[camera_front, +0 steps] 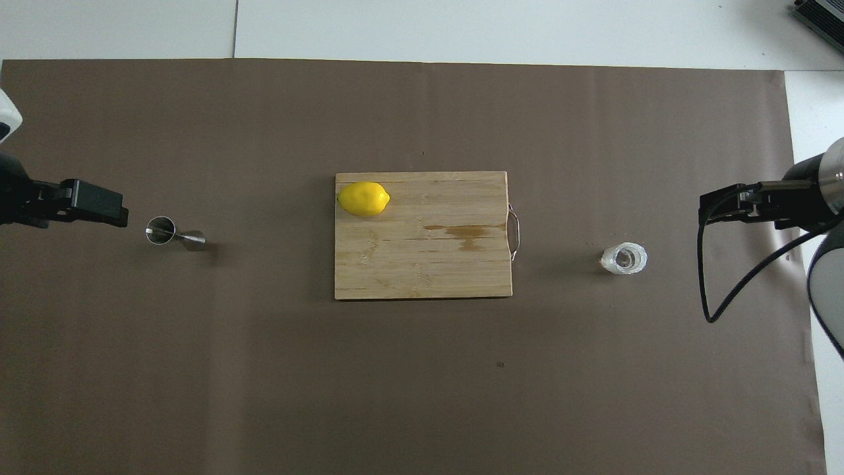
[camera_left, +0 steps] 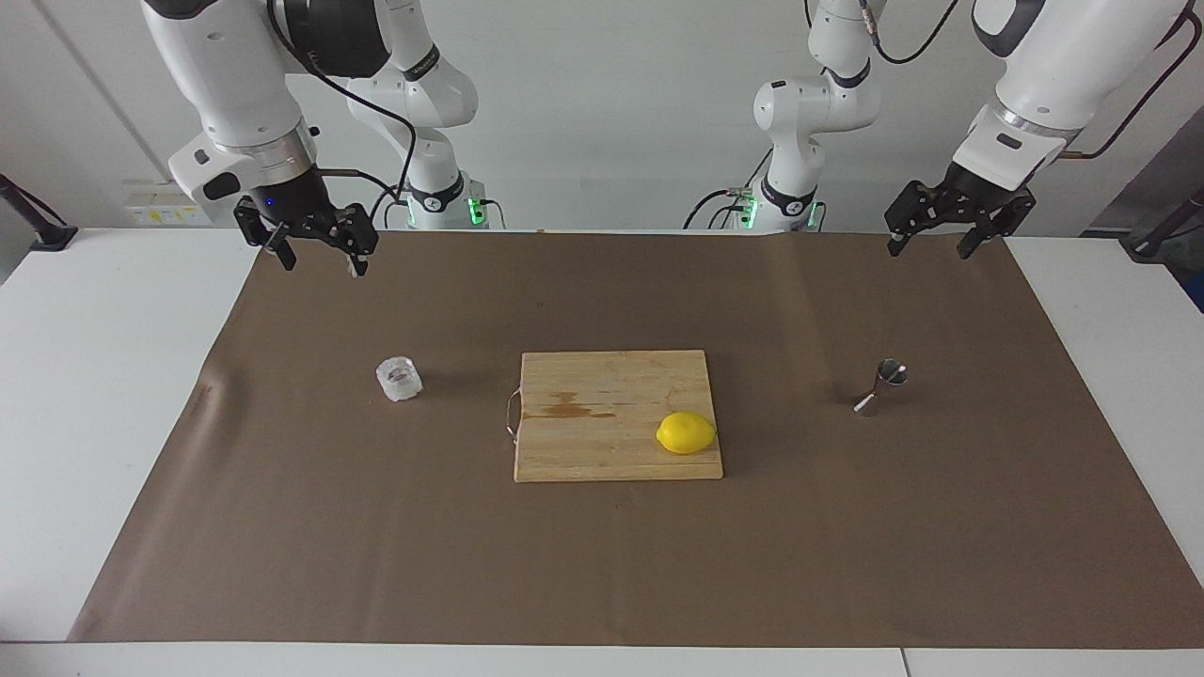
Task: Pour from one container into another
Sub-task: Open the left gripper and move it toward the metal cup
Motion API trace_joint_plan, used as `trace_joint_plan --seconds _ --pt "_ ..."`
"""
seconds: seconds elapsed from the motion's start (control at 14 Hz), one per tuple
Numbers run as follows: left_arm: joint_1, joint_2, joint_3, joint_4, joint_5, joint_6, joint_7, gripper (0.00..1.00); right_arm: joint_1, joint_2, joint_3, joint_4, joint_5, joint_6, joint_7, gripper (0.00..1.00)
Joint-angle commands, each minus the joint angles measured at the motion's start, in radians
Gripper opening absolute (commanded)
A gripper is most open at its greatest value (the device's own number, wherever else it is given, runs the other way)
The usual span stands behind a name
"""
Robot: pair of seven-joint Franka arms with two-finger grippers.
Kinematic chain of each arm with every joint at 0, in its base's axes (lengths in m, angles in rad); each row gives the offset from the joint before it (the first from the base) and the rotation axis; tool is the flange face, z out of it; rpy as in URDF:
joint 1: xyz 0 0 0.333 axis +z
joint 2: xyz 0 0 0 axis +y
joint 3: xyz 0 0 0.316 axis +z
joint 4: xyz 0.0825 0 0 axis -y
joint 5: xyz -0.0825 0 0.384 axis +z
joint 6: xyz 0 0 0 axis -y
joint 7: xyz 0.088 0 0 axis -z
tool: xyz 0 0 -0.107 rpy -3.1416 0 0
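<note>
**Glass cup and jigger apart on the mat, both grippers raised and released**

A wooden cutting board (camera_left: 618, 415) is laid in the middle of the table, with a metal wire handle on the edge turned toward the right arm's end. A yellow lemon (camera_left: 686, 432) is set on the board, at the corner farther from the robots and toward the left arm's end. A darker stain is seen on the board's bare wood. The board and lemon are placed between the two containers, so the straight line from one to the other is blocked by them.

The table (camera_left: 85, 395) is white and is covered over most of its width by a brown paper mat (camera_left: 602, 564). A plain pale wall is seen at the robots' backs.

The glass cup (camera_left: 399, 378) is stood upright on the mat toward the right arm's end, well apart from the board. The right gripper (camera_left: 318, 246) is held in the air high over the mat toward the right arm's end, well apart from the cup, with its fingers spread and nothing held.

The steel jigger (camera_left: 884, 385) is stood upright on the mat toward the left arm's end. The left gripper (camera_left: 943, 240) is held in the air high over the mat toward the left arm's end, well apart from the jigger, its fingers likewise spread and nothing grasped.
</note>
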Motion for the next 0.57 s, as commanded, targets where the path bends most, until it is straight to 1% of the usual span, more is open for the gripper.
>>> trace_joint_plan --seconds 0.0,0.36,0.5 --pt "0.003 -0.034 0.0 -0.035 0.005 -0.007 0.017 1.0 -0.01 0.001 0.004 0.004 0.028 -0.013 -0.024 1.0" --pt "0.004 -0.034 -0.003 -0.036 0.002 -0.013 0.003 1.0 -0.01 0.001 0.004 0.004 0.028 -0.013 -0.025 1.0" --pt "0.016 -0.046 0.0 -0.058 0.001 -0.013 -0.002 1.0 -0.01 0.001 0.004 0.004 0.028 -0.013 -0.025 1.0"
